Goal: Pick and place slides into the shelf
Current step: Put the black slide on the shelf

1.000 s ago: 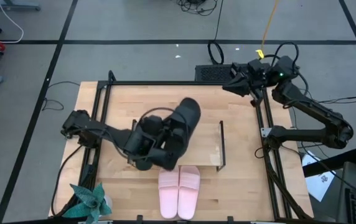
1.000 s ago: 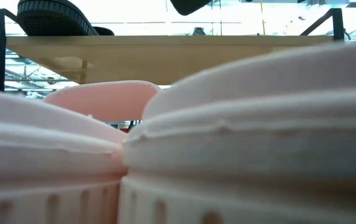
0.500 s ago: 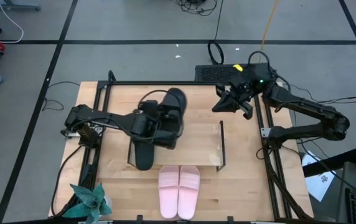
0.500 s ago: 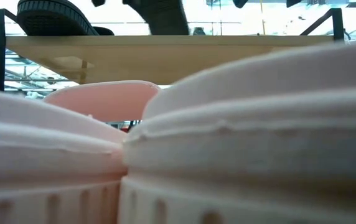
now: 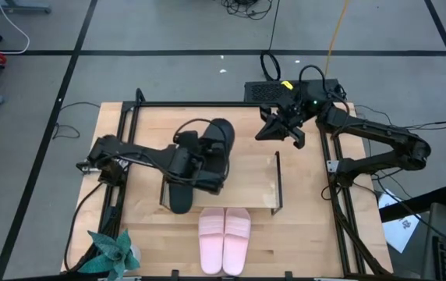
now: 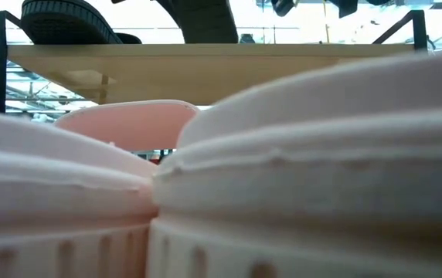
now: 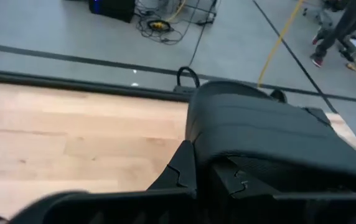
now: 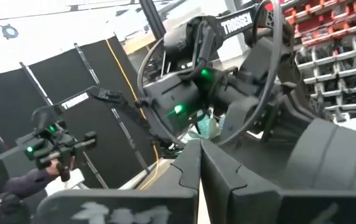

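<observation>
Wooden-topped black-framed shelf: left gripper clamped on matte black slide; right gripper fingers together, hovering nearby.

Two slides are matte black – one lying on the shelf, one beside it; the other pair is pale pink; the shelf's board is light wood with a thin black frame; a teal-green plant sits at the table corner.

The left claw is in view, pinching the black slide it carries. In the low view, pink slides block nearly everything under the shelf.
</observation>
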Robot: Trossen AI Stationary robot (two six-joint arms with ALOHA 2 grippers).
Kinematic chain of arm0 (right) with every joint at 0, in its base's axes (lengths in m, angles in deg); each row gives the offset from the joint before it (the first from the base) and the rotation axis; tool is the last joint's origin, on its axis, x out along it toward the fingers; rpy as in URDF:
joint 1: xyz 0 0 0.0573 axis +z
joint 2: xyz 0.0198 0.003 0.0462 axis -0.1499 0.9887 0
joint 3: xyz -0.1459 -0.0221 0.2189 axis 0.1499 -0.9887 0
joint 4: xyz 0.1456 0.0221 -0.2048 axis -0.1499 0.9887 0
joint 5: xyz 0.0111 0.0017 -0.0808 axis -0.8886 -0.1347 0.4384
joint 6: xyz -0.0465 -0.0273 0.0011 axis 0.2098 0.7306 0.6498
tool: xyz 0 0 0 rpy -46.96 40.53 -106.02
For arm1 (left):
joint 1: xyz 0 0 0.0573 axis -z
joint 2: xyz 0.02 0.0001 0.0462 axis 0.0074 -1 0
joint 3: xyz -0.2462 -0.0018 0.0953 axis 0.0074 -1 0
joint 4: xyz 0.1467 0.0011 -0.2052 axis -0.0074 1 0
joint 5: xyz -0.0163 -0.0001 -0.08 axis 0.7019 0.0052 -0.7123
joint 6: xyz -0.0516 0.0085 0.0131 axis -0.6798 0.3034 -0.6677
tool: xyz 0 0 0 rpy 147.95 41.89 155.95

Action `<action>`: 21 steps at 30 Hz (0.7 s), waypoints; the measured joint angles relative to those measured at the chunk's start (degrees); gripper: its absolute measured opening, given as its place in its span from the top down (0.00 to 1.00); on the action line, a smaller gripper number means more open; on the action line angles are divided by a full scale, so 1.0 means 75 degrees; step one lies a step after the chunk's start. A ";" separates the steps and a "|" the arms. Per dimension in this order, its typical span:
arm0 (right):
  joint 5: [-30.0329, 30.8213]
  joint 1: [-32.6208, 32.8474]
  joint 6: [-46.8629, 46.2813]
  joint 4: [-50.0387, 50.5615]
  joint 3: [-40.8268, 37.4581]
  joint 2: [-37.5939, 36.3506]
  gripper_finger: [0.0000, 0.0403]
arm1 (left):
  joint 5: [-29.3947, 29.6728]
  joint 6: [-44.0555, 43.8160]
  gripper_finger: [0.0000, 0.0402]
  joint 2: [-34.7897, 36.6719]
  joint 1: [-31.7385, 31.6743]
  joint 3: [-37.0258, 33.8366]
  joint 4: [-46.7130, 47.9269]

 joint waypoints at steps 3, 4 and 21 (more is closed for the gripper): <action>-0.0019 0.0000 -0.0108 0.0009 0.0000 0.0006 1.00 | -0.0323 -0.0074 1.00 -0.0190 0.0005 0.0017 0.0038; -0.0016 0.0000 -0.0162 0.0005 0.0000 0.0006 1.00 | -0.0434 -0.0105 1.00 -0.0238 0.0011 0.0008 0.0013; -0.0010 0.0157 -0.0195 0.0118 0.0000 0.0003 1.00 | -0.0480 -0.0301 1.00 -0.0398 0.0175 -0.0013 0.0046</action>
